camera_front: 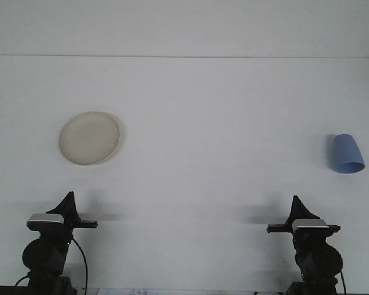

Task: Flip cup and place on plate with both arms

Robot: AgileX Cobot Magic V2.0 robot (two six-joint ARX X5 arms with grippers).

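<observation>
One plate [90, 138] on the table [221, 123]; one blue cup [347, 153] far right of it, on its side; two grippers, left [68, 203] and right [296, 206], nearer than the plate; finger spacing cannot be told; arm bases cut off.

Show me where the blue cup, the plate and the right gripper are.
blue cup [347, 153], front view, middle of its side wall.
plate [73, 152], front view, bare lower-left rim.
right gripper [296, 203], front view, at its fingertips.

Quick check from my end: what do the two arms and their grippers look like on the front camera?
Both arms are black, with rounded joint housings low in the frame. Each carries a silver-grey block on top and a black, pointed gripper: left gripper, right gripper. A black cable loops down beside the left arm; the right arm shows one too.
</observation>
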